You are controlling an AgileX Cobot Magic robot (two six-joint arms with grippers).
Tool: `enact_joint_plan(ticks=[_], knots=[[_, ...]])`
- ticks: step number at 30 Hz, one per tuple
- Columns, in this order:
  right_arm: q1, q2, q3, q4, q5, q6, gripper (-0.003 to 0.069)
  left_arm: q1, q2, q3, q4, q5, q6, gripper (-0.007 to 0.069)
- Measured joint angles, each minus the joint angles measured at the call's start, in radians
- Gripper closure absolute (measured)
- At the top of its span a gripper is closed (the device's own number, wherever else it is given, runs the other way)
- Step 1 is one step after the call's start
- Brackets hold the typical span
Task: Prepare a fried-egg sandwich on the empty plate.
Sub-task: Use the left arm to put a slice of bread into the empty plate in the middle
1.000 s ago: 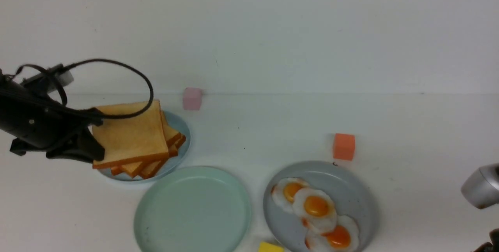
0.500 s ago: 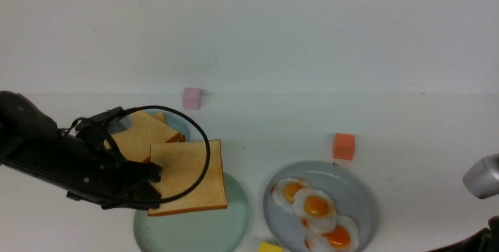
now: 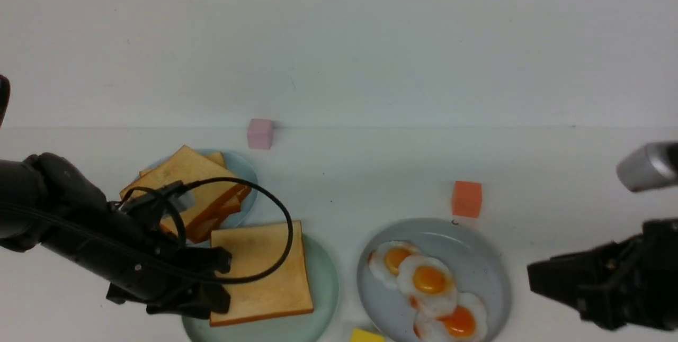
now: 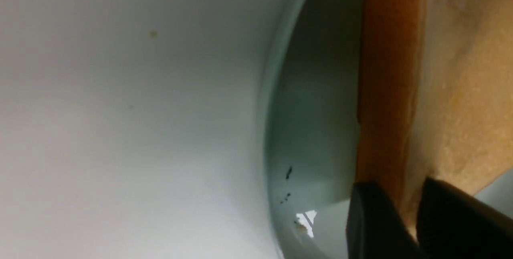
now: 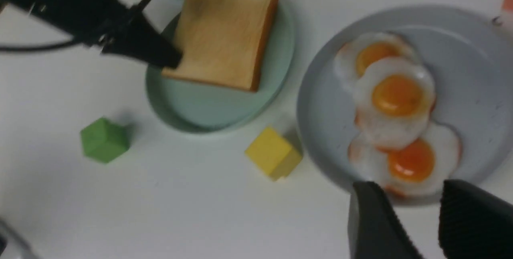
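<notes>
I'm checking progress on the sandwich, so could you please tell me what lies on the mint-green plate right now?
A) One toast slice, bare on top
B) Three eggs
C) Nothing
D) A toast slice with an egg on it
A: a single toast slice lies on the mint plate with nothing on top, while all three eggs sit on the grey plate.

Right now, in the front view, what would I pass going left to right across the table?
The stack of toast on the light-blue plate → single toast slice on the mint-green plate → yellow cube → grey plate of fried eggs → right hand.
</notes>
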Motion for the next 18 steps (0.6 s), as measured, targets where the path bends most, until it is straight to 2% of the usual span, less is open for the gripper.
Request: enact_joint_plan(ticks=[1, 2, 3, 6, 10, 18], knots=[[0.000, 0.050, -0.028, -0.012, -0.005, 0.000, 0.0332, 0.000, -0.005, 0.000, 0.002, 0.015, 0.000, 0.0353], [0.000, 0.050, -0.028, -0.012, -0.005, 0.000, 0.0332, 0.000, -0.006, 0.000, 0.003, 0.018, 0.000, 0.0345], [0.000, 0.108, -0.060, -0.029, 0.001, 0.000, 0.0300, 0.000, -0.016, 0.000, 0.012, 0.037, 0.000, 0.0282], [0.000, 0.237, -0.151, -0.083, 0.055, 0.000, 0.0234, 0.000, -0.067, 0.000, 0.065, 0.088, -0.022, 0.0173], [0.000, 0.377, -0.261, -0.140, 0.136, 0.000, 0.0195, 0.000, -0.182, 0.000, 0.130, 0.134, -0.087, 0.0083], [0.000, 0.632, -0.378, -0.171, 0.165, -0.048, 0.0188, 0.000, -0.478, 0.000, 0.138, 0.301, -0.112, 0.0068]])
